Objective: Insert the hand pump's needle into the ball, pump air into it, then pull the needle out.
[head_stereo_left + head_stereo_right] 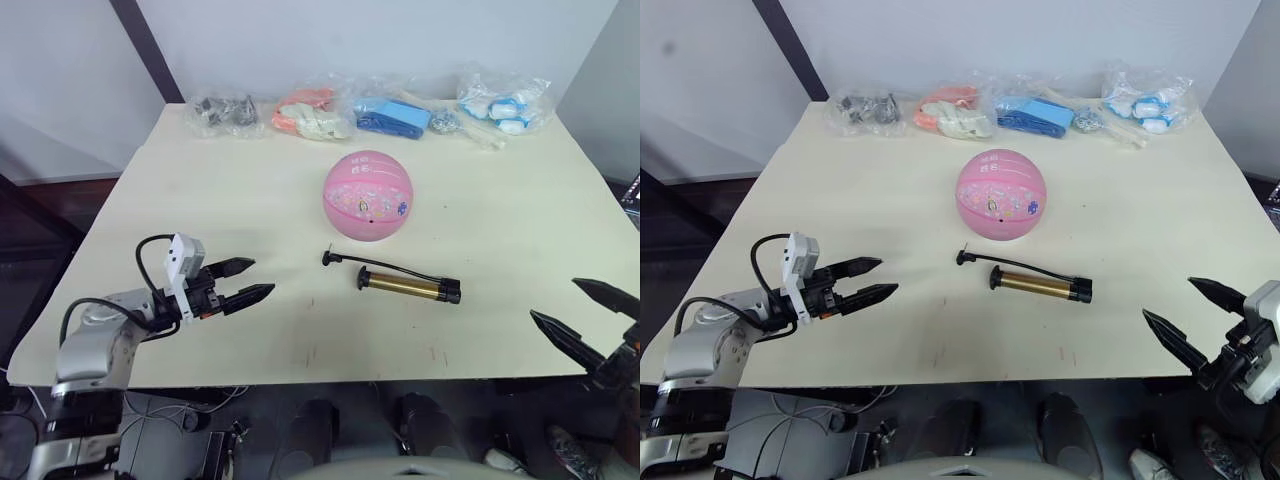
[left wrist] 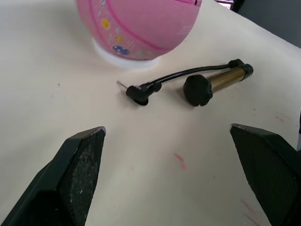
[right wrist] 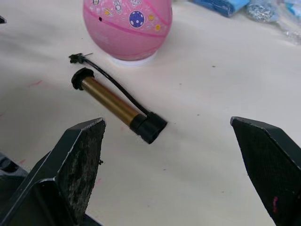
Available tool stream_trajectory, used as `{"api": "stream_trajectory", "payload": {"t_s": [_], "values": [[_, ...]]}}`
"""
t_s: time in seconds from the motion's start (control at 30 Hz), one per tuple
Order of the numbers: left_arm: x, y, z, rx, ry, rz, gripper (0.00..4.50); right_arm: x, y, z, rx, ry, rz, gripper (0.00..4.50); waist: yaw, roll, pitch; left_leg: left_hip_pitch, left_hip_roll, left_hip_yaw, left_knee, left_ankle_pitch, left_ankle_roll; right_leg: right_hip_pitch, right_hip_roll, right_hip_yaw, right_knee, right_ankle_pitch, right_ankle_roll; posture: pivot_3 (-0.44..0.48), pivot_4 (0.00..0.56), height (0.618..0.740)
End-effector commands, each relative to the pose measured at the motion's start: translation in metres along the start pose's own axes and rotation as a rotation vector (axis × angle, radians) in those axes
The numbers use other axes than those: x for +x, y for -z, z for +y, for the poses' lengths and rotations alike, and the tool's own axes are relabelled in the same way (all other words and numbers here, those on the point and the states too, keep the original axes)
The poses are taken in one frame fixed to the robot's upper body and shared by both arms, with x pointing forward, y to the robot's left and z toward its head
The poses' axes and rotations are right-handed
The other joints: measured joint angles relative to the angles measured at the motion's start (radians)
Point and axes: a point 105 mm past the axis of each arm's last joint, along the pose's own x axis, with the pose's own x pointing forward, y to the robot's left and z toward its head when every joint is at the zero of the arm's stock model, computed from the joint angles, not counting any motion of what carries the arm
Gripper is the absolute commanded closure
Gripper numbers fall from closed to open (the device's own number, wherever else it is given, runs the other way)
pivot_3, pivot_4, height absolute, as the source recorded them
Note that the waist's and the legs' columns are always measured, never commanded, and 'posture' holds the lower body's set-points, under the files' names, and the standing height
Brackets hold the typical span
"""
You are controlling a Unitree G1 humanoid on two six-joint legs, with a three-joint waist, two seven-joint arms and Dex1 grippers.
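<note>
— Pink rubber, that ball [image 1: 367, 195]: it sits on a white ring near the middle of the table [image 1: 520, 240], and the hand pump [image 1: 409, 286] lies just on the near side of it, close but not touching.

— Which way does the pump run?

— Along the table's near edge. Its T-handle end and the needle [image 2: 122, 84] on the hose point toward the left edge; the hose's capped end points right.

— Which arm is nearer the needle?

— I judge the left pincer [image 1: 244, 282], wide open and empty over the near-left part of the table, aimed at the needle. The right pincer [image 1: 1185, 317], also spread wide and empty, hangs off the near-right corner, nearer the pump's body.
</note>
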Motion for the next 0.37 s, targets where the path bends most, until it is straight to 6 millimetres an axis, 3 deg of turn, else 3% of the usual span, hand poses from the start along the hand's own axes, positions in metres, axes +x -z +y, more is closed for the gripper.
{"api": "stream_trajectory", "payload": {"t_s": [0.03, 0.37], "values": [[-0.0075, -0.0128, -0.0018, 0.036, -0.022, -0.034, 0.0, -0.0001, -0.0033, -0.0011, -0.019, -0.01, 0.002, 0.04, 0.004, 0.0, 0.0, 0.0, 0.0, 0.0, 0.0, 0.0, 0.0, 0.0, 0.0, 0.0, 0.0, 0.0, 0.0, 0.0, 0.15, 0.74], [-0.012, -0.01, -0.0035, 0.024, -0.038, -0.038, 0.0, -0.0006, -0.0002, -0.0035, -0.013, -0.035, 0.035, 0.04, 0.012, -0.001, 0.001, 0.0, 0.0, 0.003, 0.0, 0.0, 0.0, 0.0, 0.001, -0.001, 0.0, 0.0, 0.0, 0.0, 0.15, 0.74]]}}
